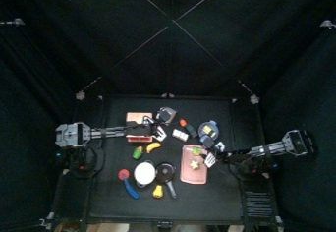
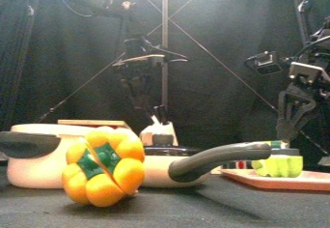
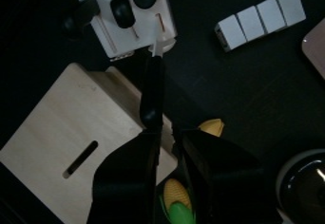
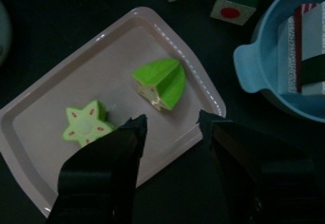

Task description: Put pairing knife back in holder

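Note:
The holder [image 3: 70,123] is a whitish block with black-handled knives in it, just ahead of my left gripper. A slim dark strip, the pairing knife [image 3: 152,85], reaches out past my left gripper [image 3: 169,131] over the holder's edge. That gripper looks shut on the knife's near end. In the front view the left gripper [image 2: 145,97] hangs behind the pot. My right gripper [image 4: 172,147] rests open over a pink tray [image 4: 51,171] at the table's right, holding nothing.
A yellow pepper [image 2: 103,166] and a white pot [image 2: 39,155] with a dark handle stand at the front. The tray holds a green star slice [image 4: 86,123] and a green wedge [image 4: 162,81]. A blue pot [image 4: 286,57] sits beside it. The white holder lies beyond a tan wooden box.

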